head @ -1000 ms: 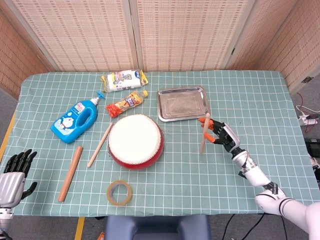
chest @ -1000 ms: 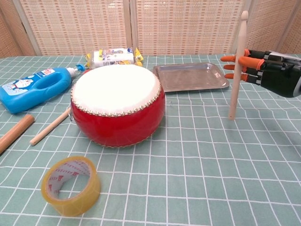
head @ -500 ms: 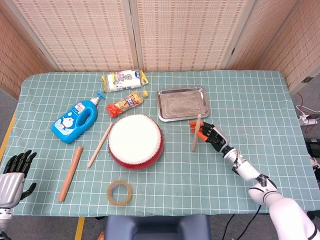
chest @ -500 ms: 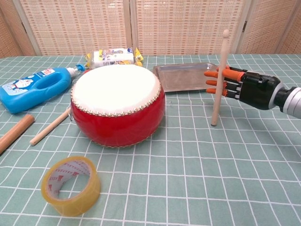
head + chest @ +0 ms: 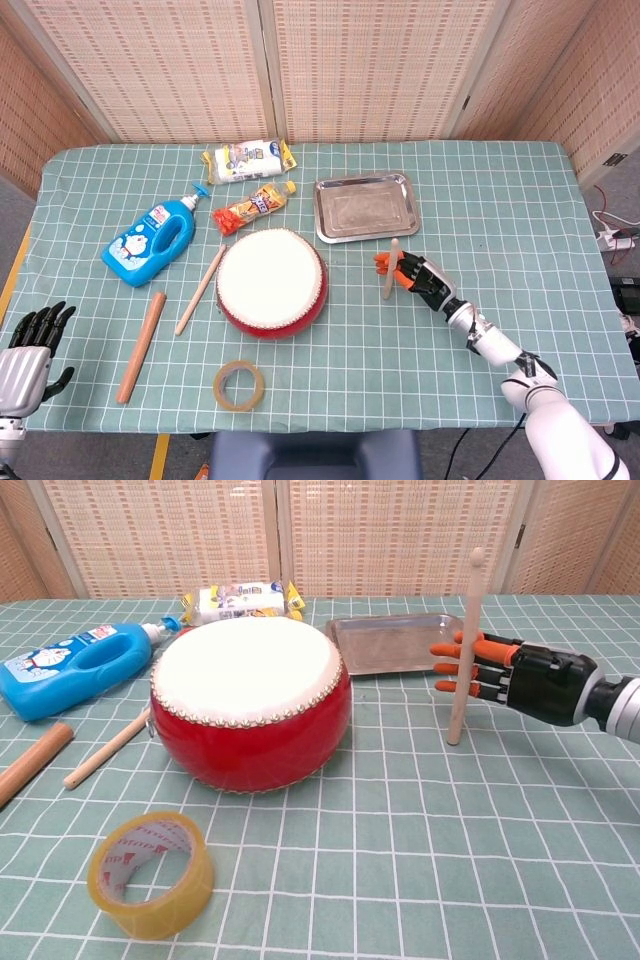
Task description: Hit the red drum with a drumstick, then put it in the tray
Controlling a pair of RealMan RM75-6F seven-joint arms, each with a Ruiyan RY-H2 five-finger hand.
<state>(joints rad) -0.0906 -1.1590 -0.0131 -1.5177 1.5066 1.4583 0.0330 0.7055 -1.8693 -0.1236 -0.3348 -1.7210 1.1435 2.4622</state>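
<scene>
The red drum (image 5: pixel 271 282) (image 5: pixel 250 700) with a white skin stands mid-table. My right hand (image 5: pixel 419 277) (image 5: pixel 520 676) grips a pale wooden drumstick (image 5: pixel 390 269) (image 5: pixel 464 650) almost upright, its lower tip close to the cloth, a little to the right of the drum and just in front of the steel tray (image 5: pixel 364 207) (image 5: pixel 405 643). A second drumstick (image 5: pixel 200 289) (image 5: pixel 108 748) lies left of the drum. My left hand (image 5: pixel 30 345) rests at the table's near-left edge, fingers apart, holding nothing; only the head view shows it.
A blue detergent bottle (image 5: pixel 150 240) lies at the left, with a thicker wooden rod (image 5: pixel 140 346) in front of it. A packet and a small orange bottle lie behind the drum. A tape roll (image 5: pixel 240 385) sits in front of the drum.
My right hand has carried the drumstick leftward toward the drum and slightly lower. In the last half second it barely moved. The left hand stayed put.
</scene>
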